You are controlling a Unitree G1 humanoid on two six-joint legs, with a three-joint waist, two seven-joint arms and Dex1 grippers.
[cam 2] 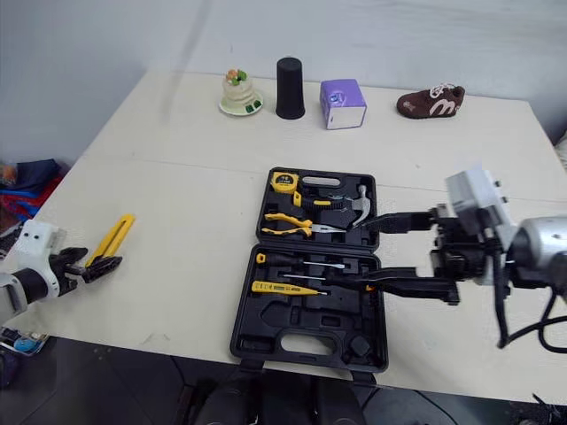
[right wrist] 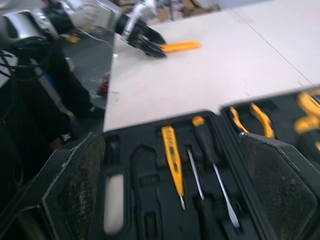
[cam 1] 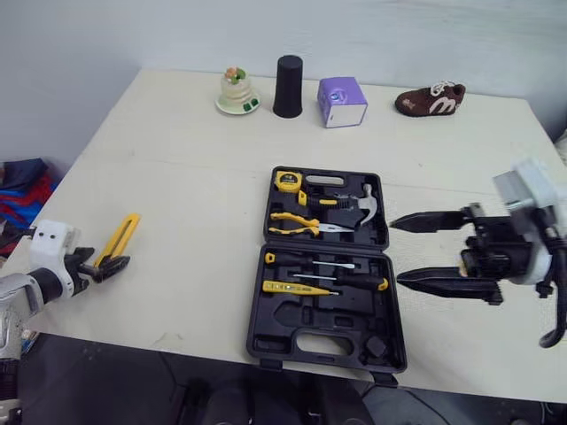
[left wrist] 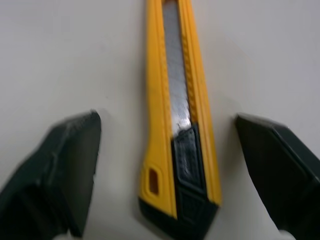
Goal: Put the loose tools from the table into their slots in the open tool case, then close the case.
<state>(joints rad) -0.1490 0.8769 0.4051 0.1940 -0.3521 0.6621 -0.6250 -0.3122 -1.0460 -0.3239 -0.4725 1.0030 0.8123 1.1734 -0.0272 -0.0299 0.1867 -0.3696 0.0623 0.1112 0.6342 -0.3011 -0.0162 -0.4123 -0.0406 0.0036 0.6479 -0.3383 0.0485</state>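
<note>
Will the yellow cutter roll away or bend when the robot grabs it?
It likely won't roll: the cutter looks flat-sided and lies flat. Its plastic body with a metal strip looks stiff, and, being thin, probably light.

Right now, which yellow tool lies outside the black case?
The yellow snap-off utility knife, on the beige table between the left gripper's open jaws. The yellow pliers and yellow tester screwdriver sit inside the black tool case.

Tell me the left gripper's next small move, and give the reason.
Probably close the left gripper on the utility knife. Its open fingers sit either side of the knife's black end, and the knife lies flat on the table, ungripped and well to the left of the tool case where it belongs.
</note>
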